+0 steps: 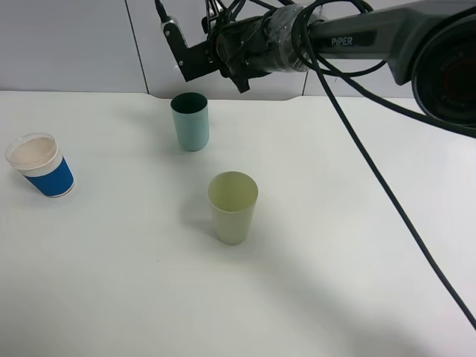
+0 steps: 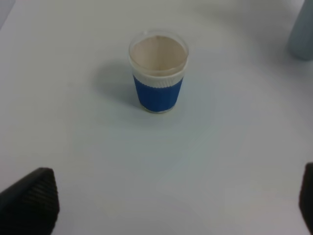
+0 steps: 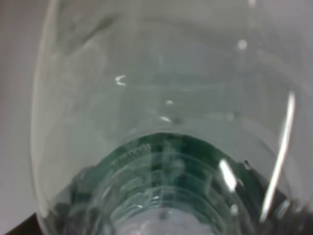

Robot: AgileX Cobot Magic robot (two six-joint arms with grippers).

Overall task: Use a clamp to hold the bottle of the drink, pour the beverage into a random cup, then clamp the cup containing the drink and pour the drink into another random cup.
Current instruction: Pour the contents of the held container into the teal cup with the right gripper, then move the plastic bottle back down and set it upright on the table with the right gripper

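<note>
The clear bottle of the drink (image 3: 161,122) fills the right wrist view, very close, with its dark green label band (image 3: 161,171) showing. My right gripper (image 1: 182,56), on the black PIPER arm, hangs above the teal cup (image 1: 190,121) at the back of the table and appears shut on the bottle. I cannot make out the bottle in the exterior view. The white cup with the blue sleeve (image 1: 41,165) stands at the far left and also shows in the left wrist view (image 2: 158,73). My left gripper (image 2: 168,200) is open and empty, short of that cup.
A pale yellow-green tumbler (image 1: 232,207) stands in the middle of the white table (image 1: 357,245). A black cable (image 1: 387,193) hangs from the right arm across the table's right side. A grey wall runs behind the table. The teal cup's edge shows in the left wrist view (image 2: 301,29).
</note>
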